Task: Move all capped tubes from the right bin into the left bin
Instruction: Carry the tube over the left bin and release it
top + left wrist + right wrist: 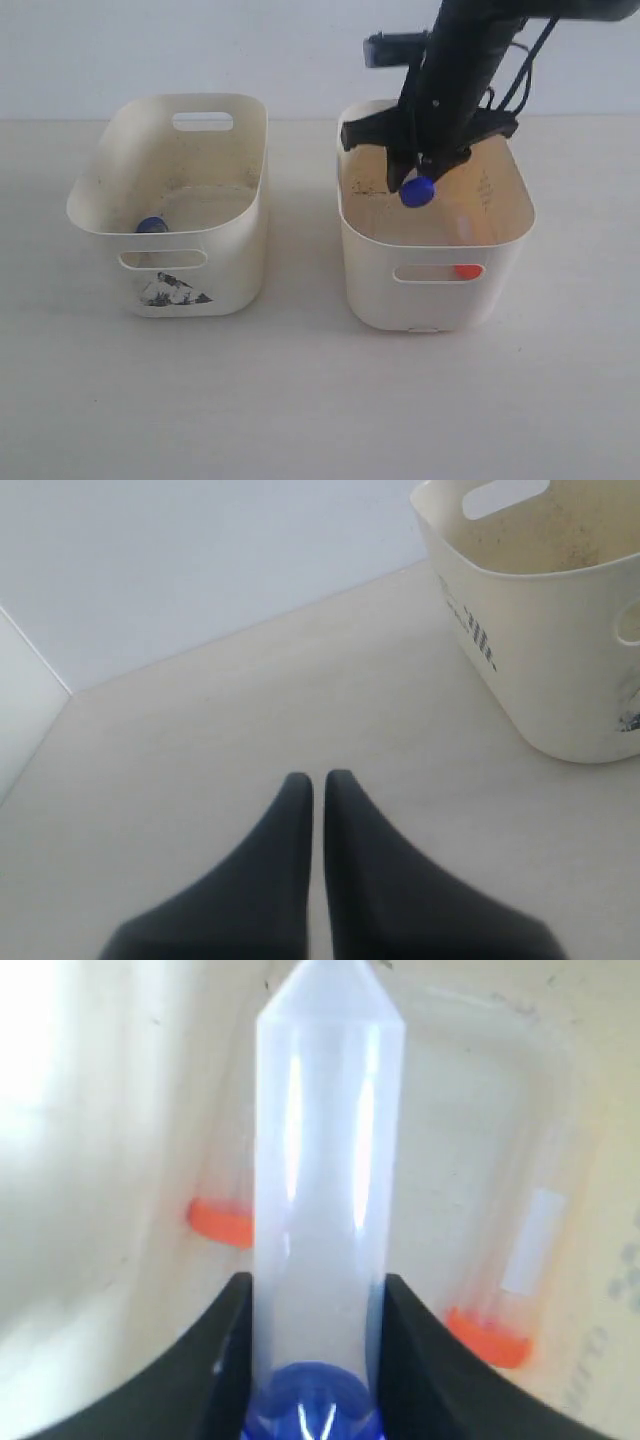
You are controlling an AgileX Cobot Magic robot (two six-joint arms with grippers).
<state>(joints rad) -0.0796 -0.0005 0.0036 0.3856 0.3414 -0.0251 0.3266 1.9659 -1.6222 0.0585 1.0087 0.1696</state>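
Note:
My right gripper hangs inside the right bin, shut on a clear capped tube with a blue cap. In the right wrist view the tube sits between the black fingers, its cap nearest the camera. An orange-capped tube lies on this bin's floor, and its cap shows through the front handle slot. Another blue-capped tube lies in the left bin, which carries a black mark on its front. My left gripper is shut and empty above the table.
The two cream bins stand side by side on a pale table, with a gap between them. Dark marks show on the right bin's inner wall. The left bin's side is well away from my left gripper. A white wall lies behind.

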